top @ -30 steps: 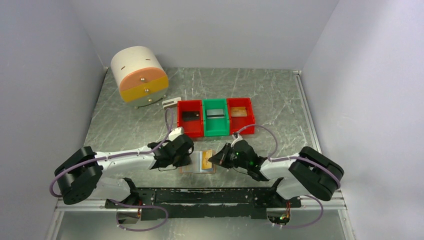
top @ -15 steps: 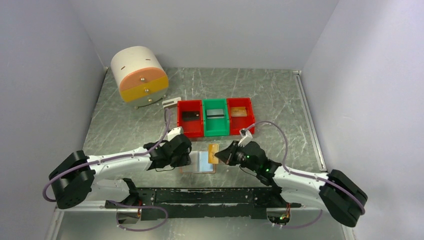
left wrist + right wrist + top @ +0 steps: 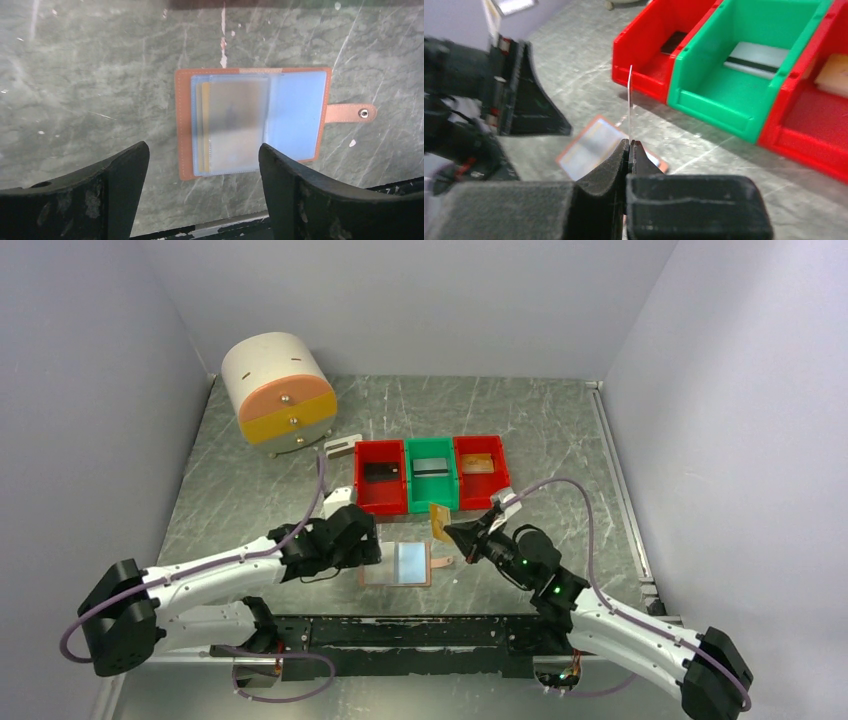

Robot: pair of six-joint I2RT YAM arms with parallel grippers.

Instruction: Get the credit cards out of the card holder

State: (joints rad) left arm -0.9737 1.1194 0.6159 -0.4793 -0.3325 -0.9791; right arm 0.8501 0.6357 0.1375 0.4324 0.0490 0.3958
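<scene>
One card (image 3: 629, 97) edge-up in right end effector (image 3: 629, 149), near bins (image 3: 716, 109)

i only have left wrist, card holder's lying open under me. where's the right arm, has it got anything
Observer: The right end effector is shut on an orange credit card, held on edge just right of the card holder.
Operator: is it over a bin yet
Observer: No, the card hangs in front of the green bin, short of its front wall.
Operator: any cards already binned
Observer: One in each: a black card in the left red bin, a white card in the green bin, a tan card in the right red bin.
</scene>
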